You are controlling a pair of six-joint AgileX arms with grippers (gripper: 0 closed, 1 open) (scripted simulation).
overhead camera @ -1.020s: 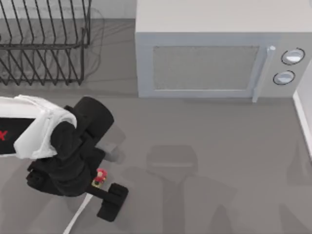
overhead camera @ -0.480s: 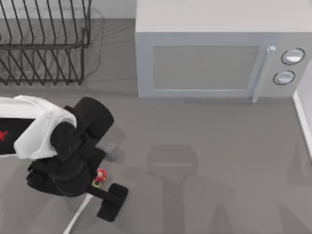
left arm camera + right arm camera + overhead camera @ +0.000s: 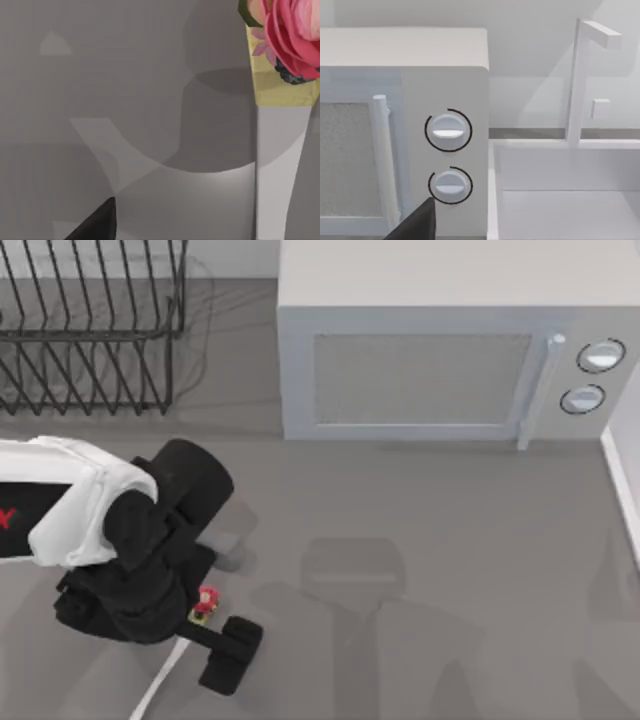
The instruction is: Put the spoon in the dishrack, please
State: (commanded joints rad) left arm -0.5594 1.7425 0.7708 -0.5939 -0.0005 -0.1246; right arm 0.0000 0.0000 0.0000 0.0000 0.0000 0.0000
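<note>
Spoon (image 3: 170,665) lies flat on the table's near-left — red-balled handle end between the fingers of my left gripper (image 3: 208,625), grip state indeterminate — positioned for a lift toward the dishrack (image 3: 90,330) far-left; right arm parked.

No readable text, label, brand or number stands on anything here. The left arm (image 3: 70,515), at about eight o'clock in the top view, bears a red mark at the picture's edge, cut off too far to read as a letter. The microwave (image 3: 440,360), at about one o'clock, has two round dials (image 3: 448,131) ringed by plain arcs with no figures.
</note>
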